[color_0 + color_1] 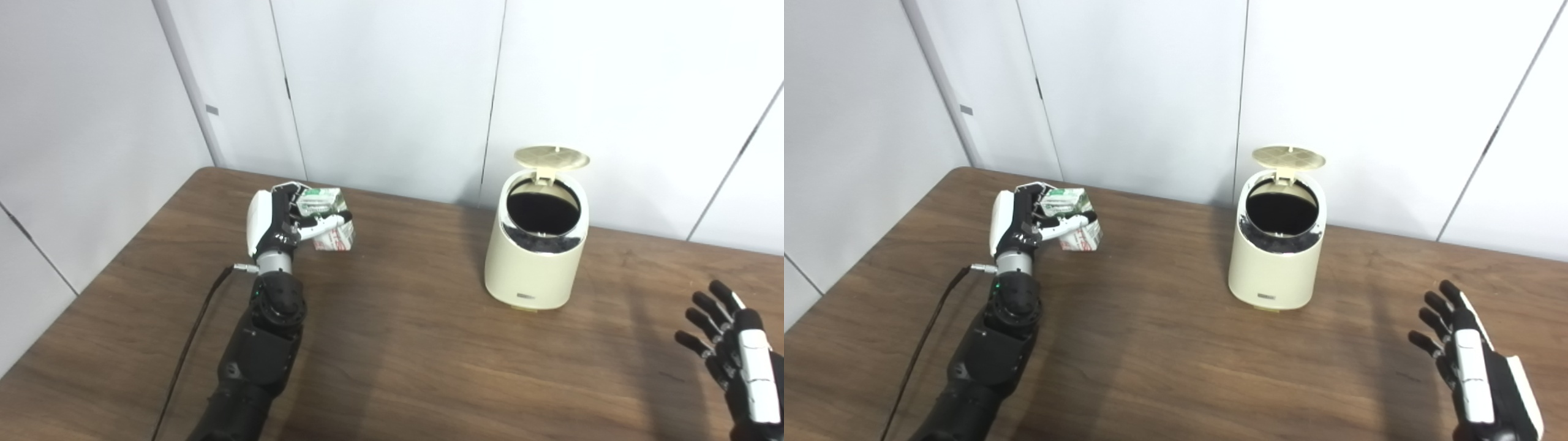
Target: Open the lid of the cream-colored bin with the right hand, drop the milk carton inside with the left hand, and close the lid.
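The cream-colored bin (534, 269) stands on the wooden table (404, 343) right of centre. Its round lid (551, 157) is tipped up at the back, and the dark inside shows. Far to the left of the bin, my left hand (278, 223) is shut on the white and green milk carton (327, 219), with the thumb across its front. Whether the carton rests on the table or is just lifted off it I cannot tell. My right hand (738, 352) is open at the lower right, fingers spread, well clear of the bin.
White wall panels (392, 86) rise right behind the table's far edge. A black cable (196, 331) runs along my left forearm toward the bottom edge. Bare wood lies between the carton and the bin.
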Robot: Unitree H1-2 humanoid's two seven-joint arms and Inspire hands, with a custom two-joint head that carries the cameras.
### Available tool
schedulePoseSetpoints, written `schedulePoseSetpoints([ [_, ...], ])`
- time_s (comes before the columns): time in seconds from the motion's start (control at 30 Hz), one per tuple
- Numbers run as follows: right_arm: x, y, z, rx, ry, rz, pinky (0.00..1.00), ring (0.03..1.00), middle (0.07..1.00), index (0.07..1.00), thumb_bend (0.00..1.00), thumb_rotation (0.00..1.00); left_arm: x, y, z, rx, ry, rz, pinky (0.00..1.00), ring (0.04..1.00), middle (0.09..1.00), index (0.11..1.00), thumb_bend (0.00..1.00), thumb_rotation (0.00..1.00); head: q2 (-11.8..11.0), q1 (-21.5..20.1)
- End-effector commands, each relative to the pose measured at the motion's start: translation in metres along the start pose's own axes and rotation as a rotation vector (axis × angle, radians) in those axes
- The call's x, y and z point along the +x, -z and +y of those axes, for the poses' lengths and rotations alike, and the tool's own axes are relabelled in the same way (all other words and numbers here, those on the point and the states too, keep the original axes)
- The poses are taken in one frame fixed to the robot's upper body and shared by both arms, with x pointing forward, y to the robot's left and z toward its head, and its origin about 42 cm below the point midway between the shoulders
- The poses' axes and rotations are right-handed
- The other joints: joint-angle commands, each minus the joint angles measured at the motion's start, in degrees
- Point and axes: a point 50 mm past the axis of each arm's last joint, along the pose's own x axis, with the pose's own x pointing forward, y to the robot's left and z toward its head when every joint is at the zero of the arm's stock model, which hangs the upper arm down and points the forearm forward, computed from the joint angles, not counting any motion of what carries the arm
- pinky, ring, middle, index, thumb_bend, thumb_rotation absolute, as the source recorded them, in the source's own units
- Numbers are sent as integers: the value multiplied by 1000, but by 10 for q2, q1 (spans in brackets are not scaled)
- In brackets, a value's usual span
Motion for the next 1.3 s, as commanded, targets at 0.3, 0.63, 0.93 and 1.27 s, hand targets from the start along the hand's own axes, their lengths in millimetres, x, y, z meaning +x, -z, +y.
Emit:
schedulePoseSetpoints([
  [0.3, 6, -10, 3, 27, 40, -68, 808, 911, 923, 951, 466, 993, -27, -68, 2, -116, -42, -293, 390, 471, 488, 452, 479, 0, -2, -23],
  [0.63, 8, -4, 8, 13, 40, -71, 842, 933, 948, 968, 454, 1000, -47, -98, -4, -184, 15, -439, 332, 448, 489, 441, 475, 0, -10, -72],
  [0.93, 14, 14, 3, -7, 35, -102, 899, 967, 982, 1000, 473, 1000, -56, -116, -16, -247, 72, -478, 357, 468, 506, 471, 477, 0, -10, -118],
  [1.27, 13, 23, 4, -12, 29, -93, 887, 961, 978, 1000, 545, 1000, -78, -152, -48, -286, 117, -512, 343, 461, 519, 481, 475, 0, 4, -130],
])
